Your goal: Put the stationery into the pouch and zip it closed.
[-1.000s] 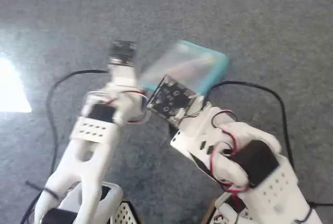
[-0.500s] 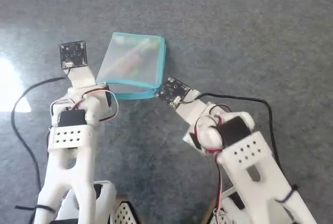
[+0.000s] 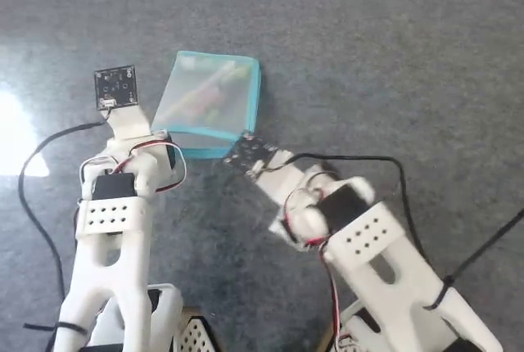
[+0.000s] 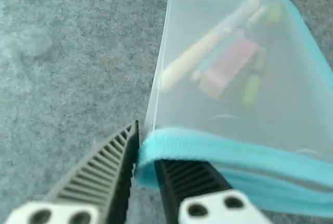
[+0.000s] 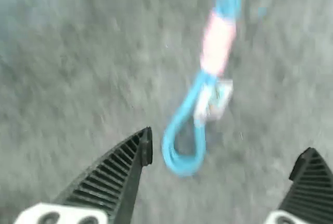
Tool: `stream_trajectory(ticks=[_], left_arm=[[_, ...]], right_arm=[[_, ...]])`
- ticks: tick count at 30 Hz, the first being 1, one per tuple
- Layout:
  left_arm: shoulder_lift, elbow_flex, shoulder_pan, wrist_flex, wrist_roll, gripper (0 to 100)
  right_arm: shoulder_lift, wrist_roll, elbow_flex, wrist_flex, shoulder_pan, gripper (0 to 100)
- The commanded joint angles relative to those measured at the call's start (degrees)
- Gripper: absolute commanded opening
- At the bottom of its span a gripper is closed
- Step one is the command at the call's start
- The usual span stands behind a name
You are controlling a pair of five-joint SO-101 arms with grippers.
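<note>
Pouch (image 3: 211, 102) (image 4: 234, 78): far end on the grey table surface (image 3: 393, 65), zip edge held up off it by the left gripper, upper centre-left of the high view. Translucent body, teal border, teal zip band along the edge nearest the arms. It lies between the two grippers, one at each end of the zip band.
Left arm (image 3: 110, 221): rises from the lower left of the high view, with its wrist at the lower left corner of the pouch.
Right arm (image 3: 360, 229): rises from the lower right of the high view, with its wrist just beside the lower right corner of the pouch.
Left gripper (image 4: 147, 153): jaws closed down on the teal zip band at the pouch corner, fabric pinched between both fingers.
Right gripper (image 5: 227, 148): jaws spread wide, holding nothing, over the table surface.
Stationery (image 4: 229, 62) (image 3: 209, 94): inside the pouch, seen through its wall; a pale yellow stick, a pink piece and green pieces lying together.
Pull cord (image 5: 182, 151): teal loop with a pink bead (image 5: 218, 41) and a small metal tab (image 5: 213, 99). It lies on the table between the right gripper's fingers, nearer one of them, touching neither. Blurred.
</note>
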Motion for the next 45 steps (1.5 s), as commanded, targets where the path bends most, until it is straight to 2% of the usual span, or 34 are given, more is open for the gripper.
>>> stream_trajectory(ticks=[1, 4, 9, 12, 15, 22, 33, 38, 45], left_arm=[[-1.93, -0.31, -0.53, -1.32, -0.35, 1], [-1.93, -0.31, -0.53, -1.49, -0.35, 1], [-1.93, -0.13, 1.14, -1.32, -0.35, 1], [-1.93, -0.13, 2.02, -1.23, -0.35, 1], [-1.93, -0.13, 1.93, -1.23, -0.35, 1], [-1.93, -0.13, 1.85, -1.23, -0.35, 1], [-1.93, 0.48, 2.02, -1.23, -0.35, 1], [-1.93, 0.66, 2.11, -1.32, -0.35, 1], [-1.93, 0.66, 2.11, -1.41, -0.35, 1]], right_arm=[[-1.8, -2.81, 2.46, -10.07, -3.91, 40.1], [-1.71, -4.84, 3.87, -14.02, -4.09, 39.9], [-0.92, -10.29, 5.71, -23.25, 0.92, 39.4], [1.71, -11.08, 6.07, -26.15, 2.07, 33.6], [4.97, -11.08, 5.98, -27.3, 2.33, 30.3], [10.24, -10.99, 5.8, -29.32, 3.21, 32.2], [11.21, -11.43, 6.33, -30.9, 6.81, 31.6], [11.21, -11.08, 7.56, -32.48, 6.73, 25.1], [11.21, -10.99, 8.97, -33.45, 6.64, 27.6]])
